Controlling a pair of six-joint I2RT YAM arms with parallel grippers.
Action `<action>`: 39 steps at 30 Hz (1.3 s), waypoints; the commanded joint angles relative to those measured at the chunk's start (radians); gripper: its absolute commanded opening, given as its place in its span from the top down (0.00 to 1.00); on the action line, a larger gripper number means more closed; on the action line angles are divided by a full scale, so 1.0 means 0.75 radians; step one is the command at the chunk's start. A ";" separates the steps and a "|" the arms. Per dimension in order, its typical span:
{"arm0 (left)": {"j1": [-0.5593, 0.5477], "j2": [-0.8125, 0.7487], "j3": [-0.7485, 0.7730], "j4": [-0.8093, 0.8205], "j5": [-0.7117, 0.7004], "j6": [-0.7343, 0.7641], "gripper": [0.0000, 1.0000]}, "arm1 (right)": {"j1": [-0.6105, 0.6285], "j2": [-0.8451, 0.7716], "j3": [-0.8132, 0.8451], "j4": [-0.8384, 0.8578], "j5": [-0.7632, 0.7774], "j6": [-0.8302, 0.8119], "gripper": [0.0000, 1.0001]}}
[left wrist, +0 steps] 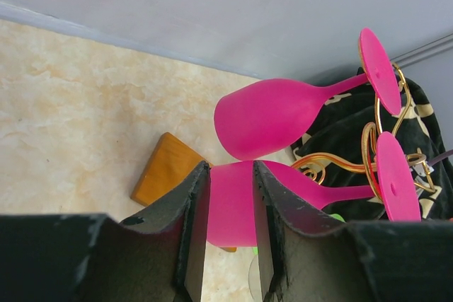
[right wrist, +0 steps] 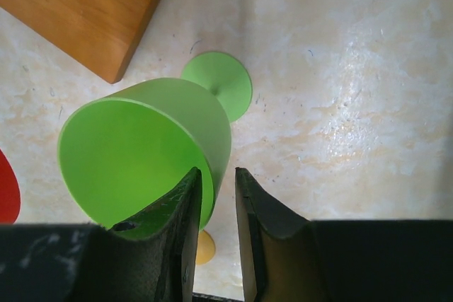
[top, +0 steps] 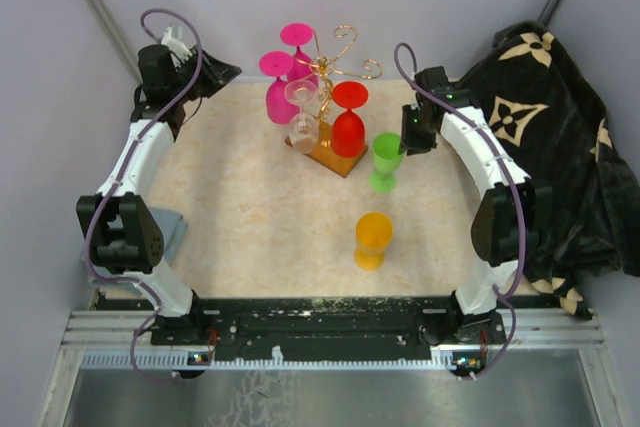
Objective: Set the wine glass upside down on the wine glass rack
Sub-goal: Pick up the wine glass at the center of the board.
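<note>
Right gripper (right wrist: 216, 178) pinching the rim of the green wine glass (right wrist: 141, 153), glass upright on the bench (top: 250, 227) at 4 o'clock from the rack (top: 338, 159), left gripper (left wrist: 230, 171) slightly spread, empty, facing the hung pink glasses (left wrist: 269, 114)

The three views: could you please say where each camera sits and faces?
Top external: above, behind the bases, looking down at the table; left arm and right arm show.
Left wrist: on the left arm, facing rightward at pink glasses on the wine glass rack; jaws show.
Right wrist: on the right arm, facing down at the green glass; jaws straddle its rim.
Shared: all show the wooden base.
</note>
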 commanded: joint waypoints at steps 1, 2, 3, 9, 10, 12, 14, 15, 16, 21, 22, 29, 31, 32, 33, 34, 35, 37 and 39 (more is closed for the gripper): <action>-0.005 -0.041 -0.016 0.040 0.012 0.008 0.63 | 0.008 -0.003 0.002 0.034 0.028 -0.022 0.76; -0.004 -0.041 -0.016 0.041 0.015 0.008 0.63 | 0.009 0.002 0.001 0.032 0.035 -0.022 0.78; -0.005 -0.041 -0.017 0.042 0.017 0.007 0.63 | 0.010 0.004 -0.001 0.028 0.047 -0.021 0.81; -0.006 -0.043 -0.018 0.047 0.014 0.007 0.63 | 0.010 0.006 -0.001 0.012 0.117 -0.005 1.00; -0.004 -0.042 -0.017 0.047 0.015 0.006 0.63 | 0.010 0.005 -0.003 0.015 0.123 -0.002 1.00; -0.005 -0.043 -0.013 0.048 0.015 0.007 0.63 | 0.009 0.001 -0.004 0.013 0.140 0.001 1.00; -0.005 -0.044 -0.011 0.048 0.015 0.005 0.63 | 0.010 -0.007 0.000 0.006 0.174 0.000 1.00; -0.004 -0.044 -0.009 0.048 0.017 0.006 0.63 | 0.009 -0.015 0.012 -0.004 0.203 0.002 1.00; -0.005 -0.045 -0.007 0.047 0.017 0.005 0.63 | 0.009 -0.031 0.024 -0.008 0.261 0.004 1.00; -0.005 -0.041 0.007 0.039 0.013 0.007 0.63 | 0.009 -0.092 0.122 -0.004 0.468 0.008 1.00; -0.004 -0.038 0.015 0.036 0.015 0.005 0.63 | 0.009 -0.102 0.137 0.008 0.499 0.012 1.00; -0.005 -0.045 0.069 -0.007 -0.006 0.027 0.63 | 0.010 -0.106 0.318 0.062 0.613 0.015 1.00; -0.004 -0.053 0.078 -0.019 -0.019 0.035 0.63 | 0.011 -0.101 0.383 0.073 0.636 0.014 1.00; -0.003 -0.057 0.082 -0.023 -0.023 0.039 0.63 | 0.017 -0.095 0.418 0.083 0.666 0.005 1.00; -0.003 -0.062 0.085 -0.026 -0.028 0.039 0.63 | 0.027 -0.090 0.452 0.099 0.711 -0.006 1.00; -0.002 -0.066 0.090 -0.027 -0.036 0.037 0.63 | 0.035 -0.085 0.487 0.118 0.748 -0.018 1.00; -0.003 -0.069 0.096 -0.027 -0.042 0.034 0.63 | 0.039 -0.083 0.523 0.147 0.771 -0.021 1.00; -0.002 -0.071 0.110 -0.027 -0.052 0.026 0.63 | 0.039 -0.088 0.563 0.220 0.804 -0.020 1.00; -0.003 -0.073 0.125 -0.025 -0.050 0.017 0.63 | 0.060 -0.095 0.593 0.314 0.835 -0.033 1.00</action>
